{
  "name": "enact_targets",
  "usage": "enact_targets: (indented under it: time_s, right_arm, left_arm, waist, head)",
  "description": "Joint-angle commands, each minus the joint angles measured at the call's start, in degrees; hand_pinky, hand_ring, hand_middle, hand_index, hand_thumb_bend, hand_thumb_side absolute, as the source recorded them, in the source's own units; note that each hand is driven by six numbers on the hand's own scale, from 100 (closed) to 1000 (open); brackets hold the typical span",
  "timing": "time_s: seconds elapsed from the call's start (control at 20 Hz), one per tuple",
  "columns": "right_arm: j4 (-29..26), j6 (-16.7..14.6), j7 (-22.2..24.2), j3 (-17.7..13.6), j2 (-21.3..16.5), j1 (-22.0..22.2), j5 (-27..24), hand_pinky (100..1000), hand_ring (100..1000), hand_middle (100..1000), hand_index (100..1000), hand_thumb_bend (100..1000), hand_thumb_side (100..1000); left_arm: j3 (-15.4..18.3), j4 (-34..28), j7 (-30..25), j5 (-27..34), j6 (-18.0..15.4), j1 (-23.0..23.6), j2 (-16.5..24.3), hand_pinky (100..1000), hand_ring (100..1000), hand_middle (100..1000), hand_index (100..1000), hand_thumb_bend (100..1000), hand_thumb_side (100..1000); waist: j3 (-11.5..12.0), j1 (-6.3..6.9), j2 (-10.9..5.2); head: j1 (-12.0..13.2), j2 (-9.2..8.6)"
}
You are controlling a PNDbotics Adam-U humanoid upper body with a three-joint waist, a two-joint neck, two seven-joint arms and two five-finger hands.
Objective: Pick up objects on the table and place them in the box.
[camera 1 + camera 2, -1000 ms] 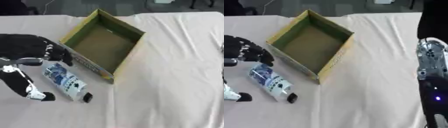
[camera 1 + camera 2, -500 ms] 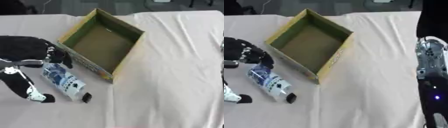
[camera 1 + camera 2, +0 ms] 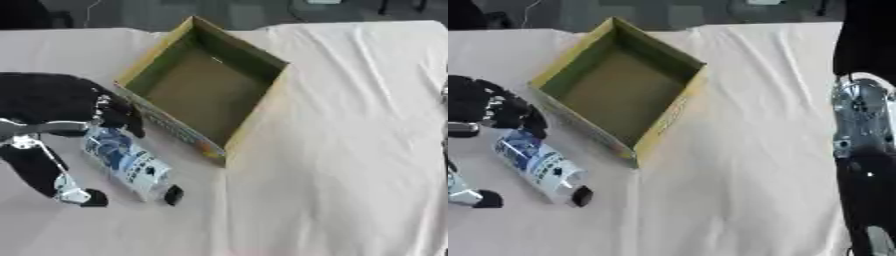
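A plastic bottle (image 3: 127,161) with a white and blue label and a black cap lies flat on the cloth, cap pointing toward the near edge. My black left hand (image 3: 61,102) hovers over the bottle's far end. Its fingers (image 3: 118,115) droop onto that end, and the thumb (image 3: 54,172) stretches down to the bottle's left, apart from it. The open cardboard box (image 3: 262,107) stands just right of the bottle, turned at an angle, with nothing visible inside. My right arm (image 3: 861,150) hangs along the right edge of the right eye view; its hand cannot be made out.
A pale cloth (image 3: 350,165) covers the table. A wide stretch of it lies right of the box. Dark floor and furniture legs show beyond the far edge.
My left hand has sunk slightly onto the bottle's far end. Bottle, box and right arm have not moved.
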Motion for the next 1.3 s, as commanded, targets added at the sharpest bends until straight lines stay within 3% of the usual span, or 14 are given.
enact_targets:
  time_s: [0.05, 0.6, 1.3]
  right_arm:
    - [-0.75, 0.08, 0.04, -0.12, -0.26, -1.16, -0.25, 308, 448, 493, 691, 100, 890]
    - [-0.75, 0.13, -0.05, -0.08, -0.11, -1.55, -0.47, 308, 447, 493, 690, 100, 889]
    - [-0.75, 0.28, -0.38, -0.05, 0.31, -2.41, -0.83, 309, 445, 492, 689, 100, 889]
  left_arm:
    - [0.31, -0.62, 0.55, -1.62, -0.69, -1.00, 0.85, 742, 807, 792, 853, 501, 599]
    - [-0.77, 1.77, 5.42, -7.44, -2.70, -2.31, -0.52, 740, 809, 787, 841, 467, 602]
    - [-2.46, 8.04, 6.56, -13.76, -5.58, -3.16, -2.78, 739, 821, 787, 841, 488, 594]
  waist:
    - [-0.11, 0.14, -0.62]
    - [-0.38, 0.22, -0.48]
    - [-0.91, 0.31, -0.11]
  head:
    - [0.42, -0.01]
    - [0.64, -0.01]
    - [0.87, -0.01]
